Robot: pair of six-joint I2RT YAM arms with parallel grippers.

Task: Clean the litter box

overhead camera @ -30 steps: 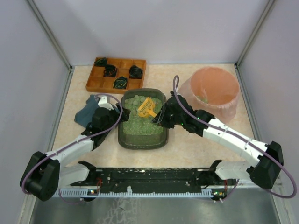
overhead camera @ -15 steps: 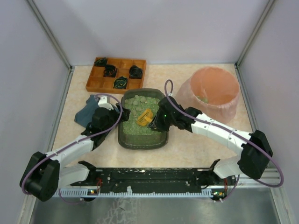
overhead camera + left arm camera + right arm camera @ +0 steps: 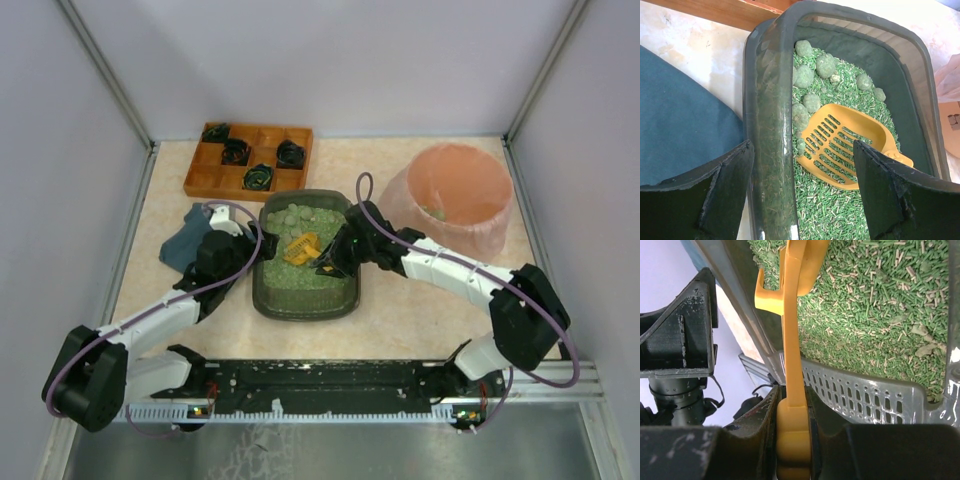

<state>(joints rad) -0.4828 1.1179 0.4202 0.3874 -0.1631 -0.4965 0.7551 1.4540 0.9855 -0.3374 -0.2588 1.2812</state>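
The dark grey-green litter box [image 3: 304, 312] holds green granular litter and several round clumps [image 3: 295, 215] at its far end. A yellow slotted scoop [image 3: 300, 246] lies with its blade on the litter near the middle. My right gripper [image 3: 330, 262] is shut on the scoop's handle [image 3: 792, 330] above the box's right side. My left gripper [image 3: 255, 246] is open, its jaws astride the box's left rim [image 3: 767, 125], one outside and one over the litter. The left wrist view shows the scoop [image 3: 845, 145] beside the clumps [image 3: 812, 75].
An orange-brown wooden compartment tray [image 3: 215, 172] with black items stands at the back left. A tall pink bag-lined bin [image 3: 455, 195] stands at the right. A blue cloth [image 3: 183, 246] lies left of the box, under the left wrist [image 3: 680, 125].
My right gripper has moved left and lowered the scoop from above the box onto the litter in the middle. The left arm has not moved.
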